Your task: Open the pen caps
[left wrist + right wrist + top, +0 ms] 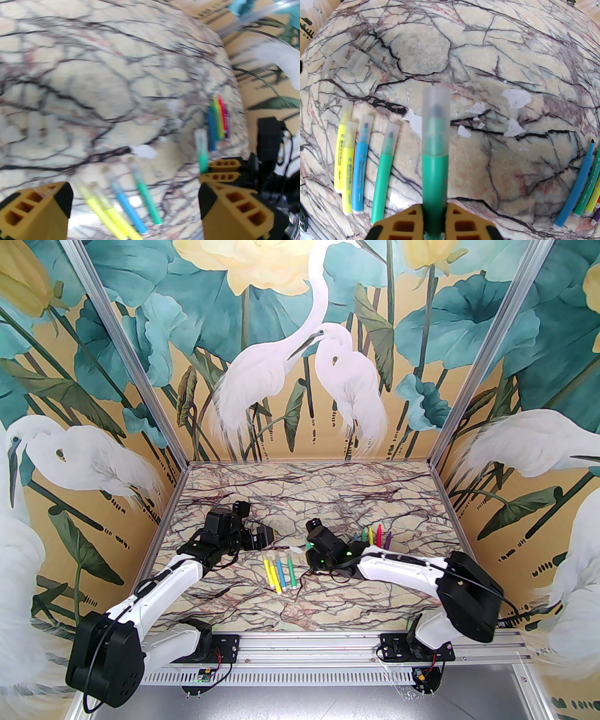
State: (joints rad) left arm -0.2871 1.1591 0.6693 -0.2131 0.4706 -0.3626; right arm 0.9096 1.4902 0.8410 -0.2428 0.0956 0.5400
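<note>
Two arms (178,570) low and outstretched, right tool (434,220) around green pen (435,159)

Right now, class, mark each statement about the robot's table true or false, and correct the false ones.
1. The right end effector grips a green pen. True.
2. Its clear cap is already off. False: the cap sits over the pen's tip.
3. The left end effector is shut on a yellow pen. False: it is open and holds nothing.
4. Four capped pens lie side by side on the table. True.
</note>
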